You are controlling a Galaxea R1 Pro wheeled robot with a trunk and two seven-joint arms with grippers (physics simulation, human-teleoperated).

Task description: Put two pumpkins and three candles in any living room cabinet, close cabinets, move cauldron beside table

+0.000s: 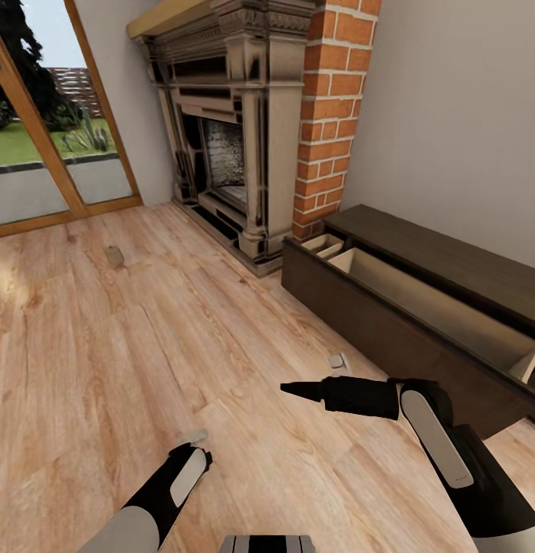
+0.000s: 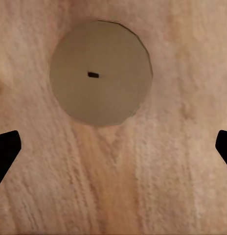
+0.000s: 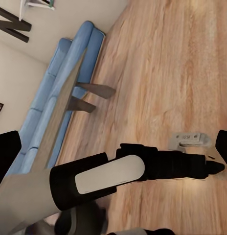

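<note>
Tan candle (image 2: 100, 73) under spread left gripper (image 2: 113, 147) | right gripper (image 1: 298, 389) unclear | cabinet (image 1: 390, 338) drawer open

a home living room, rendered in simulation. a carved fireplace (image 1: 229, 130) with a pale mantel stands against the wall, a red brick chimney column (image 1: 333, 107) beside it. next to the brick runs a long, low dark wood cabinet (image 1: 421, 322), its top drawer pulled open. the floor (image 1: 106, 346) is light wood planks. tall wood-framed glass doors (image 1: 52, 153) look out on grass and a fence. in the right wrist view a blue sofa (image 3: 55, 88) sits along a cream wall, a table (image 3: 69, 98) on slim dark legs just before it.
</note>
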